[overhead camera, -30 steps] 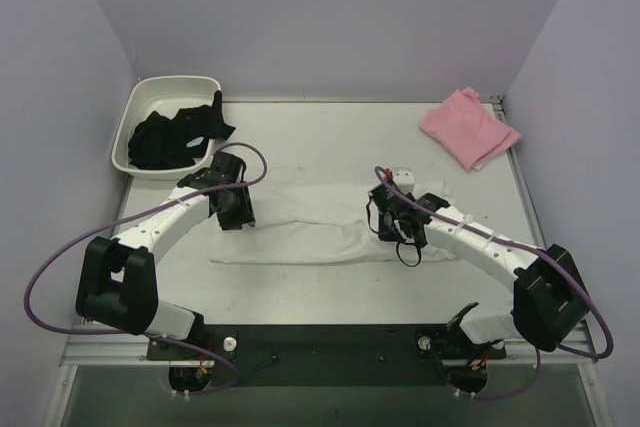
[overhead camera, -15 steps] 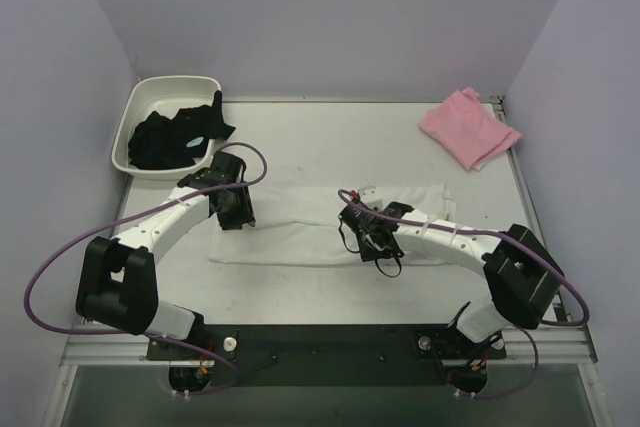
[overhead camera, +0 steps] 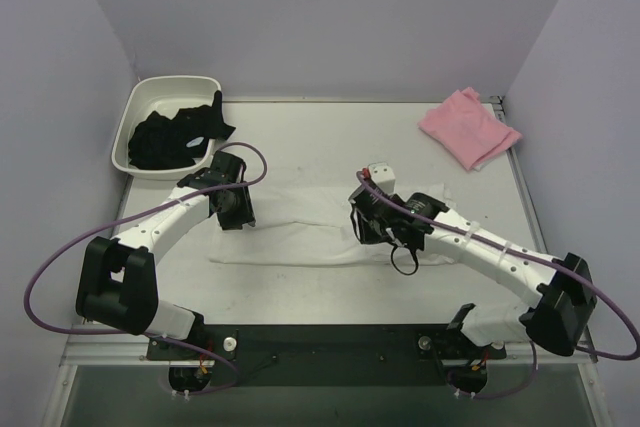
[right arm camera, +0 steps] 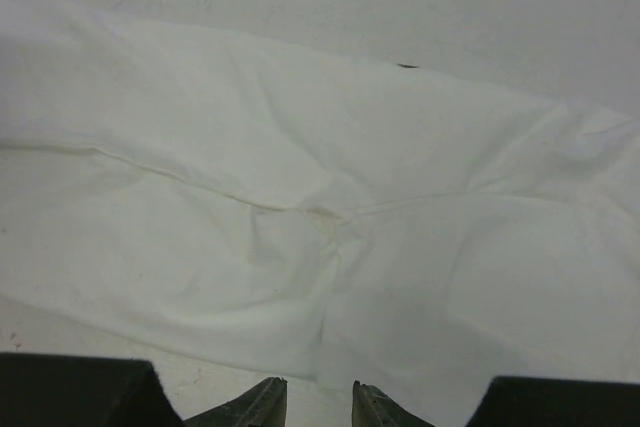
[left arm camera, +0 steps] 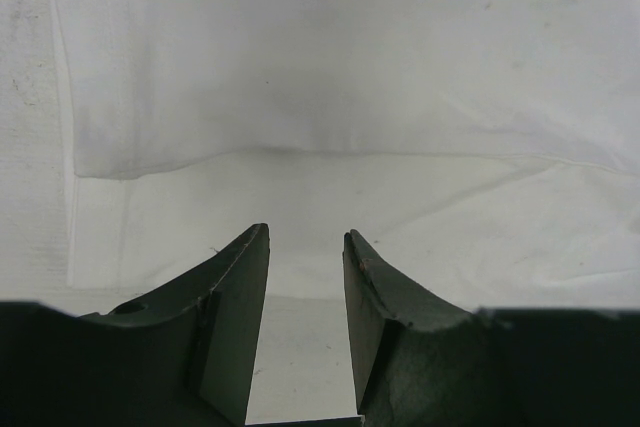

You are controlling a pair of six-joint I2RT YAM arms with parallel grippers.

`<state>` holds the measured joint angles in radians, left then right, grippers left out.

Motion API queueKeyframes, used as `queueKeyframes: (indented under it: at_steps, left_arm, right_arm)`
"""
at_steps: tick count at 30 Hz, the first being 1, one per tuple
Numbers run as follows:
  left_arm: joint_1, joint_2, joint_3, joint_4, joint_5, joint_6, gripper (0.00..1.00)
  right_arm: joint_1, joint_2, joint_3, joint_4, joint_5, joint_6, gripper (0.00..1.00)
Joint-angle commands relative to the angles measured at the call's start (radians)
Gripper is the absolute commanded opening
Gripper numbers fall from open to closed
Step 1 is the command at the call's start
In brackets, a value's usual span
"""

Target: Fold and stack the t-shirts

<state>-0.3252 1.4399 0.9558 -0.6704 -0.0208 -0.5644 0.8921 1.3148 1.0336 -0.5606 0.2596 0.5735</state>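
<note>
A white t-shirt [overhead camera: 300,222] lies as a long flat strip across the middle of the table [overhead camera: 330,147]. My left gripper [overhead camera: 238,215] hovers over its left end. In the left wrist view this gripper [left arm camera: 305,239] is open with nothing between the fingers, and a folded edge of the shirt [left arm camera: 350,67] lies ahead. My right gripper [overhead camera: 367,227] is over the strip's right half. Its jaws [right arm camera: 318,394] stand apart and empty well above the creased cloth [right arm camera: 300,147]. A pink t-shirt [overhead camera: 468,127] lies folded at the far right corner.
A white plastic tub [overhead camera: 140,107] holding black clothing [overhead camera: 175,137] stands at the far left corner. Purple cables loop from both arms. Walls close in the table on the left, back and right.
My right arm swung left over the white shirt, then back slightly, and its jaws went from shut to open. The left arm has not moved.
</note>
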Motion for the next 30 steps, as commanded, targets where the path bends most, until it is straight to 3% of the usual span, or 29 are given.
queueKeyframes:
  at_steps: [1, 6, 12, 21, 30]
  left_arm:
    - [0.003, -0.036, 0.008, 0.025, 0.01, 0.006, 0.46]
    - [0.002, -0.049, 0.001, 0.026, 0.009, 0.008, 0.46]
    - [0.003, -0.049, -0.002, 0.029, 0.015, 0.008, 0.46]
    - [0.002, -0.041, 0.001, 0.035, 0.019, 0.008, 0.46]
    - [0.002, -0.049, 0.0, 0.041, 0.021, 0.005, 0.46]
  right_arm:
    - [-0.138, -0.009, 0.005, -0.058, 0.098, -0.034, 0.34]
    - [-0.297, 0.037, -0.089, -0.004, 0.179, -0.041, 0.34]
    - [-0.407, 0.058, -0.171, 0.067, 0.121, -0.043, 0.34]
    - [-0.341, 0.04, -0.24, 0.068, 0.03, 0.019, 0.34]
    - [-0.147, -0.015, -0.277, 0.01, -0.016, 0.143, 0.34]
